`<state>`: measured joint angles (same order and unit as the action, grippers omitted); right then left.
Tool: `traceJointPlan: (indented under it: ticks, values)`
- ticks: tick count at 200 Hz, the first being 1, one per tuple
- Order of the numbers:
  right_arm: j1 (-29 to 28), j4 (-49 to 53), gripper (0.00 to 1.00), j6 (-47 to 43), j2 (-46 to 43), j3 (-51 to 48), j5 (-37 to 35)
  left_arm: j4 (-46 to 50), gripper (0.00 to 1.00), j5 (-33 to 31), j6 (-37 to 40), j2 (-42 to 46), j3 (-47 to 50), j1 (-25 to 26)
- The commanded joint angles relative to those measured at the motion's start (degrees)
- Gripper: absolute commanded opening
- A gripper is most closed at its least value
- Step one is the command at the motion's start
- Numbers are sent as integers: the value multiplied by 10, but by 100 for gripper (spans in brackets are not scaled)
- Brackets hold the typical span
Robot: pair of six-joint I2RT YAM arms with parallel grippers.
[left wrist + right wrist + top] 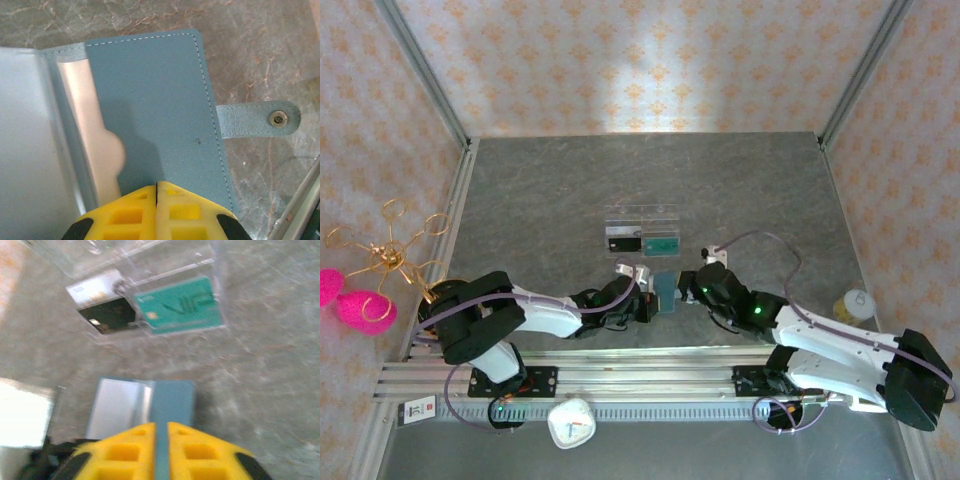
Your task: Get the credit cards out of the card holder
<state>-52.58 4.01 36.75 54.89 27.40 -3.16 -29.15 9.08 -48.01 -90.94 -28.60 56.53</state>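
The teal-blue card holder (666, 288) lies open on the grey table between my two grippers. In the left wrist view its cover (150, 100) faces up, the snap strap (260, 119) sticks out to the right, and a silvery grey plastic sleeve lies on the left. My left gripper (156, 186) (645, 298) is over the cover's near edge, fingers pressed together with nothing seen between them. My right gripper (161, 427) (688, 292) hangs over the holder (172, 397), its fingers a narrow slit apart with teal cover showing through.
Just behind the holder stands a clear acrylic tray (642, 212) with a black card (622, 241) and a teal-green card (180, 307). A metal rail (620, 375) runs along the near edge, with a white timer (570, 425) in front. A gold wire ornament (390, 255) stands off the table's left side.
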Motion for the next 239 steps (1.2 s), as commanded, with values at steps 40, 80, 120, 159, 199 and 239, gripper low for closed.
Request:
traceJointPlan:
  ticks: [40,80,120,159,199,239]
  values:
    - [27,-136,0,-2,176,33,130,-5,0,-1,-7,23,-7,2]
    - [43,-151,0,0,266,20,150,55,2,-74,-30,166,58,1]
    - [42,-132,5,-17,259,11,116,130,26,-108,-48,296,127,-65]
    - [7,-92,46,-58,225,65,101,216,52,-173,-40,415,121,-71]
    - [-36,-41,64,-68,274,145,55,265,62,-211,-23,494,103,-71]
    - [-51,4,67,-65,366,208,35,292,62,-212,-12,512,95,-71]
